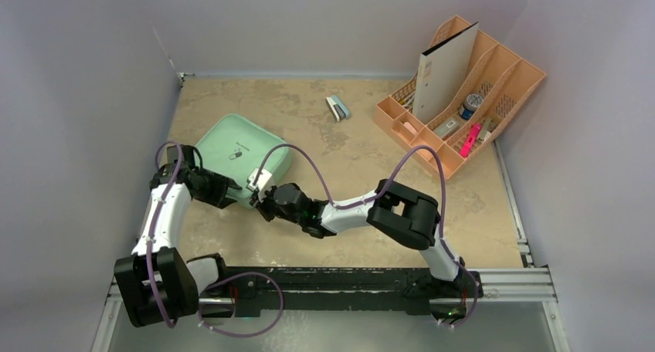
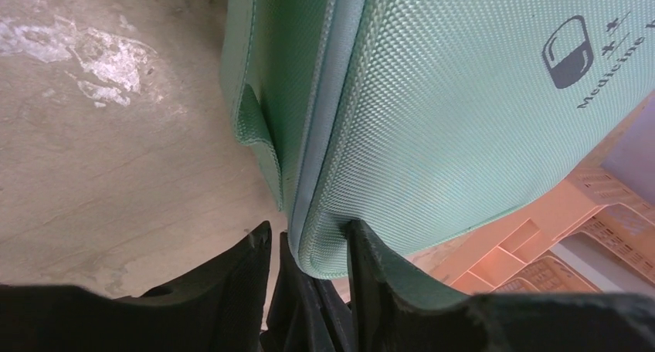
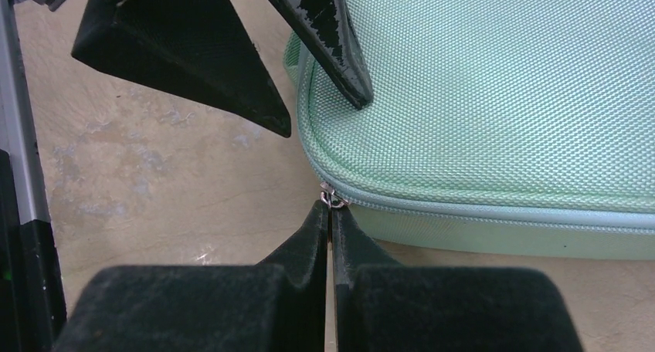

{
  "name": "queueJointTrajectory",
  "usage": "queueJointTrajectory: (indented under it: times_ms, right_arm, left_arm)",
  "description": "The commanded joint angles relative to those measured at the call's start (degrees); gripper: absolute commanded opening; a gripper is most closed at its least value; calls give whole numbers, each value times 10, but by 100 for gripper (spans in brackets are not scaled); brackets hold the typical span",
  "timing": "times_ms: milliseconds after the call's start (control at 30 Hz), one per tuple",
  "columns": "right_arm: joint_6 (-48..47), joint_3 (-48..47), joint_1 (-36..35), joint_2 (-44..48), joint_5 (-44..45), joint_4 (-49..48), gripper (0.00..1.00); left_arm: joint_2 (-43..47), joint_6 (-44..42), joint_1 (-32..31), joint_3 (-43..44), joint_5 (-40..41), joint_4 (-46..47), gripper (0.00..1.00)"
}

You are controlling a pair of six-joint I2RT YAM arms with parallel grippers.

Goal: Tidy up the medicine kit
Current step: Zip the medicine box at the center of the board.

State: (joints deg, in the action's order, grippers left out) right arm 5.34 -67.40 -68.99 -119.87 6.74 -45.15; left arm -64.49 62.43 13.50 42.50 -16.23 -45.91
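Note:
The mint-green medicine kit (image 1: 239, 153) lies closed on the table, left of centre, its dark logo facing up. My left gripper (image 1: 234, 191) stands open astride its near corner (image 2: 324, 244). One finger (image 2: 371, 267) rests against the lid. The other finger (image 2: 251, 267) stays off to the side, over the table. My right gripper (image 1: 258, 200) is shut on the small metal zipper pull (image 3: 334, 200) at that same corner, fingertips pressed together (image 3: 332, 211). In the right wrist view, the left gripper's fingers (image 3: 324, 28) show above the kit (image 3: 494, 97).
A peach-orange slotted organizer (image 1: 463, 97) stands at the back right, holding a white folder and small items. A small blue-and-white object (image 1: 337, 107) lies at the back centre. Walls close in the left, back and right sides. A metal rail (image 1: 347, 279) runs along the near edge.

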Motion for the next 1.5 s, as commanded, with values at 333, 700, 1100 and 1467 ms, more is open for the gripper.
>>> queueJointTrajectory:
  times_ms: [333, 700, 1100, 1467]
  right_arm:
    - [-21, -4, 8, 11, 29, 21, 0]
    - [-45, 30, 45, 44, 36, 39, 0]
    - [-109, 57, 126, 65, 9, 33, 0]
    - [-170, 1, 206, 37, -16, 71, 0]
  left_arm:
    - [-66, -47, 3, 11, 83, -13, 0]
    - [-53, -74, 3, 8, 126, -20, 0]
    - [-40, -82, 2, 7, 159, -27, 0]
    - [-35, -88, 2, -1, 184, -35, 0]
